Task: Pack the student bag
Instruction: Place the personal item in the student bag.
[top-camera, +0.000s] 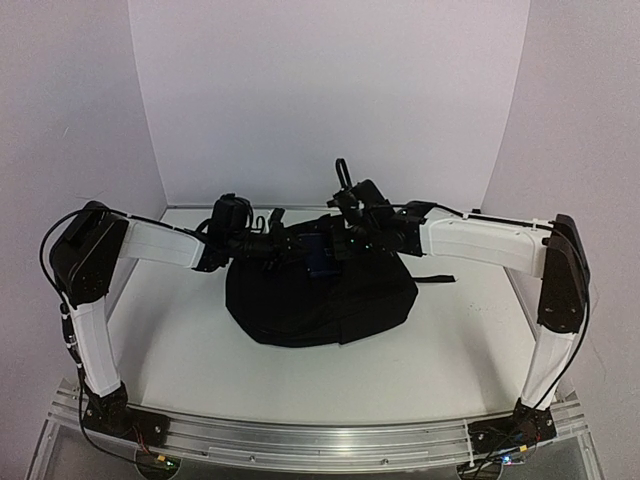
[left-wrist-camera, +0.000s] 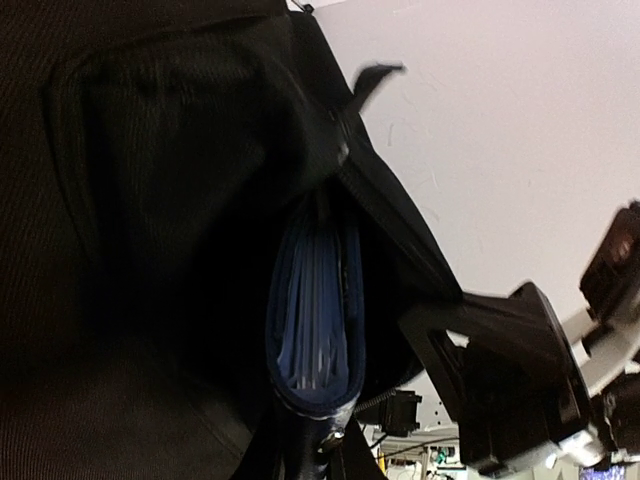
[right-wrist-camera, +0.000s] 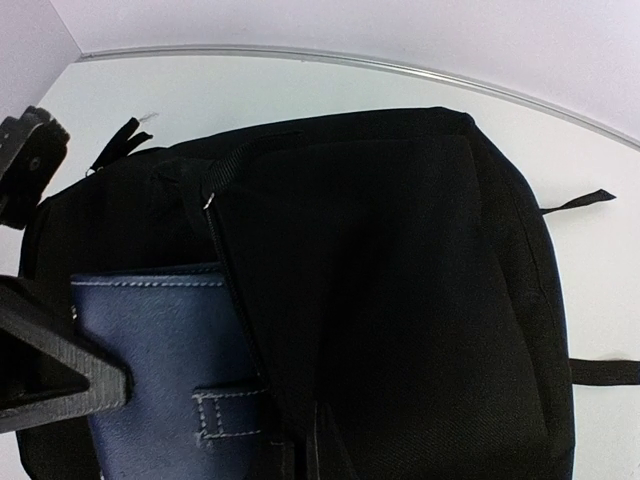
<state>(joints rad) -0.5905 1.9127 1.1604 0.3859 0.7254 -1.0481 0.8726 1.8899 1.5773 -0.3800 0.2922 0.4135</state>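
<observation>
No writing, label, brand, number or sign can be read in any view. The student bag (top-camera: 320, 295) shows only plain black fabric. The blue folder (right-wrist-camera: 150, 340) in its mouth shows only stitching. In the left wrist view, the small bright clutter at 5 o'clock is too blurred to make out.
</observation>
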